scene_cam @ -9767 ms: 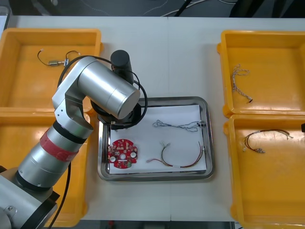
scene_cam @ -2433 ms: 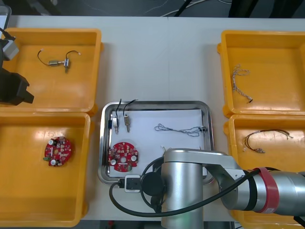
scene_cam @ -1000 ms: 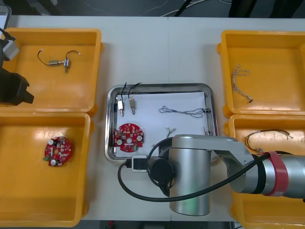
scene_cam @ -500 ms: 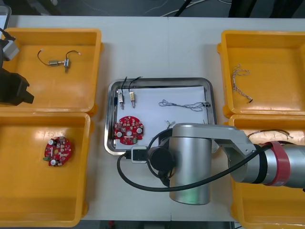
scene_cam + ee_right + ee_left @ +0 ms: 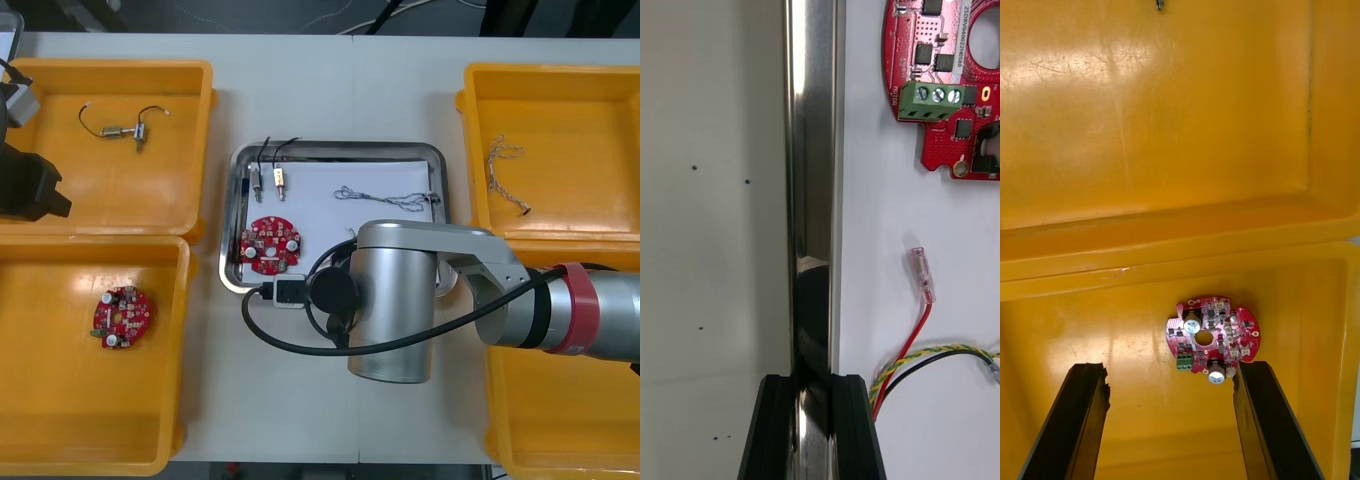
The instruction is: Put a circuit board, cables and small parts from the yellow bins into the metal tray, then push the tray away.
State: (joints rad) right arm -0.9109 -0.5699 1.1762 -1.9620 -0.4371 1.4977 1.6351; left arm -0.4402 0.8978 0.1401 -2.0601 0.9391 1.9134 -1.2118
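Right end effector (image 5: 812, 384) clamps metal tray (image 5: 814, 112) rim; left (image 5: 1171, 369) idle.

Left gripper (image 5: 1171, 367) hangs over an orange-looking bin (image 5: 1090, 322). Both black fingers (image 5: 1082, 420) stand wide apart, nothing between them.

One round red circuit board (image 5: 1212, 341) lies flat on this bin's floor, just past the fingertips and closer to one finger than the other, touching neither. On it: a hole at the middle, two silver caps, a small green block at the rim, many tiny dark parts.

Beyond the board, this bin's far wall rises to a rim that butts against the rim of a second bin (image 5: 1150, 135). That bin's floor is scuffed and glossy. Near its middle sits a small dark bit (image 5: 1160, 4), cut off, kind unclear.
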